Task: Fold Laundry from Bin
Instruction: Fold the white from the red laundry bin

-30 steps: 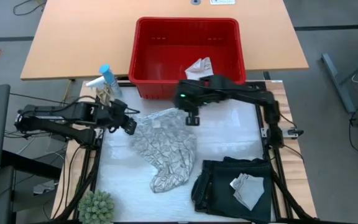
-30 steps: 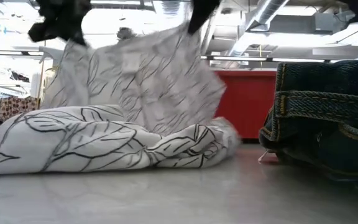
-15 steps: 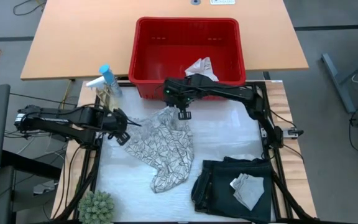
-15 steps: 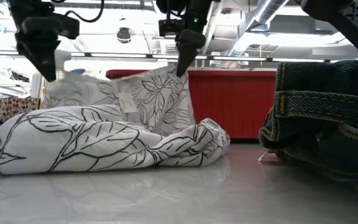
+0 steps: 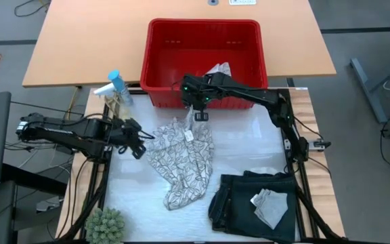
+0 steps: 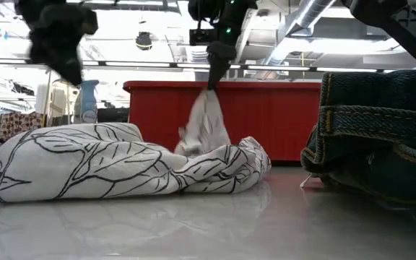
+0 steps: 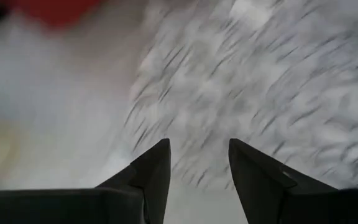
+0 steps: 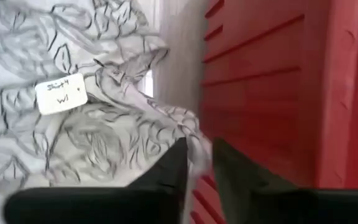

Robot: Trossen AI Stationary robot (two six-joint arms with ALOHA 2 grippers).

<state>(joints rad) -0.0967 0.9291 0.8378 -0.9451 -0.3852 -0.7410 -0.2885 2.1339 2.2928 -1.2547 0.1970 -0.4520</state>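
Observation:
The white-grey leaf-patterned cloth lies crumpled in a heap on the table's middle. One narrow part of it stands up to my right gripper, which hangs just in front of the red bin's near wall, fingers slightly apart. My left gripper is open above the cloth's left edge, with nothing between its fingers. A folded dark garment lies at the near right with a small whitish cloth on top. Another white cloth lies inside the bin. My right gripper points down with its fingers on either side of a raised fold of the leaf-patterned cloth, near the paper tag. A gap shows between the fingers, and I cannot tell whether they touch the fold. The cloth's bulk rests on the table.
A spray bottle stands at the table's far left, beside the bin. A small green plant sits at the near left corner. The dark garment bulks high at the right in the low view.
A second ago both grippers held the leaf-patterned cloth spread in the air between them. My left gripper has let go and sunk; the cloth's left part has fallen onto the heap. My right gripper has gone down and toward the bin, its fingers have parted, and the cloth has collapsed into a narrow peak.

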